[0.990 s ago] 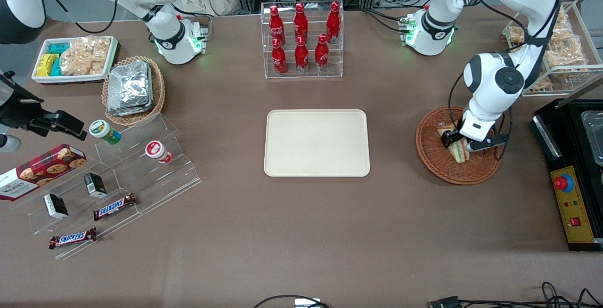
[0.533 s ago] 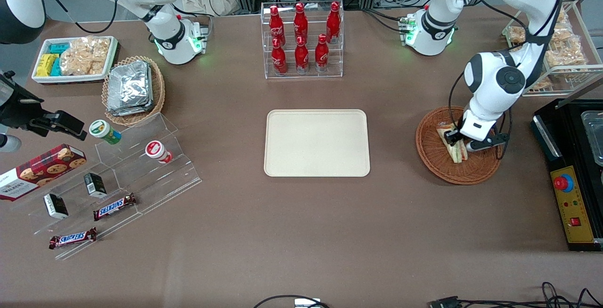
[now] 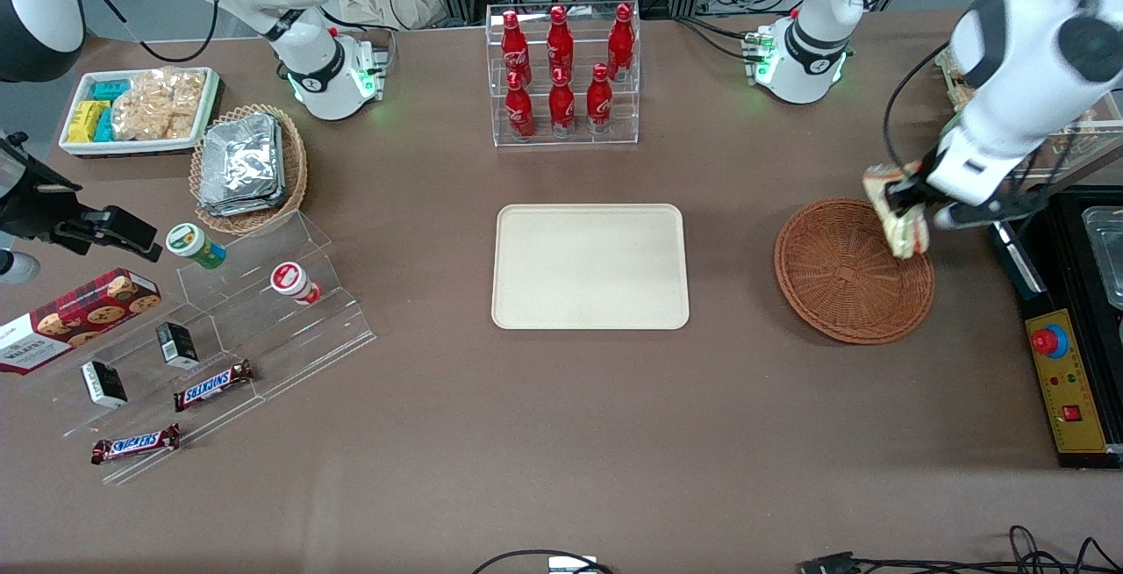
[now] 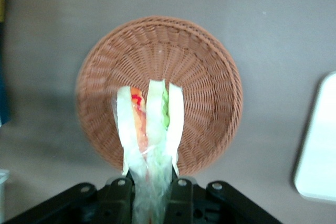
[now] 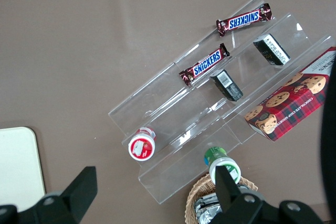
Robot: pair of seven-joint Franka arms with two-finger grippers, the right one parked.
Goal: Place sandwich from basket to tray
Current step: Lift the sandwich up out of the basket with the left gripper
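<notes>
My left gripper (image 3: pixel 909 210) is shut on the clear-wrapped sandwich (image 3: pixel 895 210) and holds it in the air above the rim of the reddish-brown wicker basket (image 3: pixel 842 293), at the basket's edge farther from the front camera. In the left wrist view the sandwich (image 4: pixel 149 124) hangs between my black fingers (image 4: pixel 181 198), with pale bread and green and red-orange layers, over the basket (image 4: pixel 205 72), which holds nothing else. The cream-beige tray (image 3: pixel 590 266) lies flat at the table's middle, apart from the basket; its corner shows in the left wrist view (image 4: pixel 317 145).
A clear rack of red bottles (image 3: pixel 561 74) stands farther from the front camera than the tray. A black control box (image 3: pixel 1066 328) and a wire rack of bagged snacks (image 3: pixel 1044 91) sit beside the basket at the working arm's end. Snack displays (image 3: pixel 211 337) lie toward the parked arm's end.
My gripper has risen out of the basket with the sandwich. The basket now holds nothing.
</notes>
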